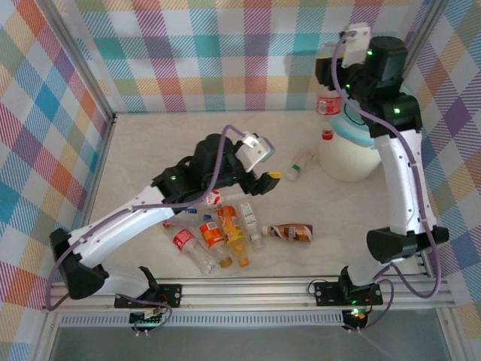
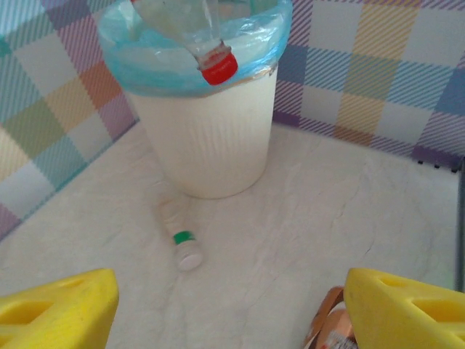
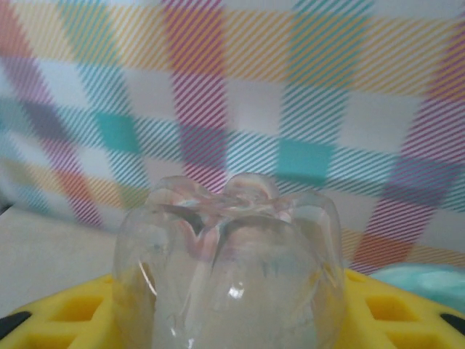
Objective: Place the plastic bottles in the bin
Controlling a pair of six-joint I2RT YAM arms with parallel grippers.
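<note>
Well to the left of the bin, a heap of plastic bottles lies on the bench, red, orange and white labels jumbled together and touching. On the bin side of that heap hang the left fingers, yellow, spread wide and grasping nothing. From the left wrist, bare bench shows between them and they face the bin.

A brown bottle lies on its side to the right of the heap, well apart from the bin. From that wrist it sits just beside one yellow finger; I cannot tell whether they touch. Between the left fingers and the bin lies a small pale bottle with a green band, on its side near the bin's foot, its cap pointing away from the bin and apart from the fingers.

The bin stands upright, cream-white, with a blue-green bag folded over its rim. At its left rim the right fingers are clenched on a clear bottle with a red label. It is tilted neck-down, with its red cap low against the rim. Whether the cap is inside the rim line I cannot tell. From the right wrist, the bottle's lobed base is squeezed between the two yellow fingers.
</note>
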